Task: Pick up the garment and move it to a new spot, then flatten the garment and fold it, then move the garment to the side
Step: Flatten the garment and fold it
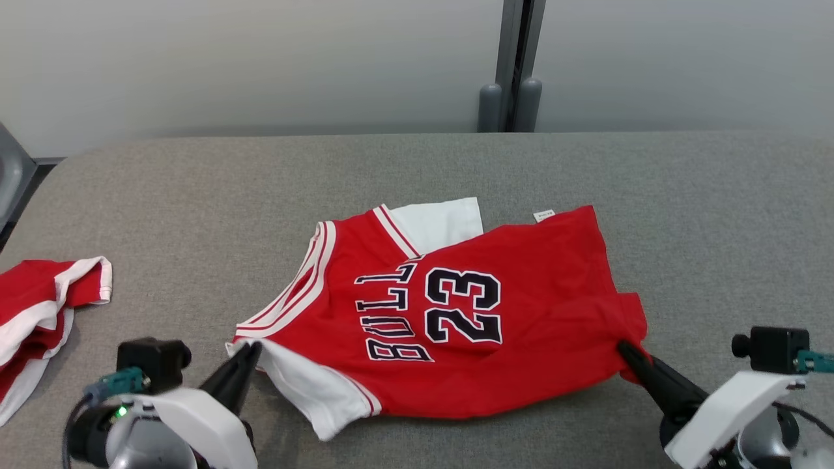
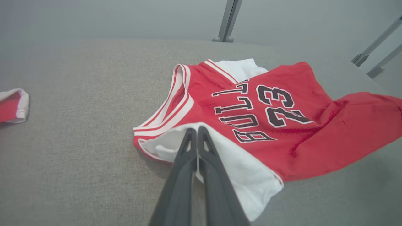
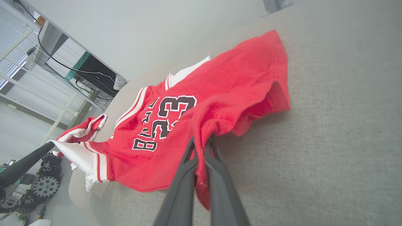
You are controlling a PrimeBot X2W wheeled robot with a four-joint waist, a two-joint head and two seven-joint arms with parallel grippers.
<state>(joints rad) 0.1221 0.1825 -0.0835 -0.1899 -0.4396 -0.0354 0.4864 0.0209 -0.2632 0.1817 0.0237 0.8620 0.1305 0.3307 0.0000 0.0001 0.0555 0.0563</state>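
The garment is a red jersey with white sleeves and black "BULLS 23" lettering, spread across the middle of the grey table. My left gripper is shut on its white sleeve edge at the near-left corner; the left wrist view shows the gripper pinching that white cloth of the garment. At the near-right hem corner my right gripper is also shut on red fabric. In the right wrist view the gripper holds a raised fold of the garment.
A second red and white garment lies bunched at the table's left edge. A grey post stands behind the far edge against the pale wall. Bare grey surface surrounds the jersey on all sides.
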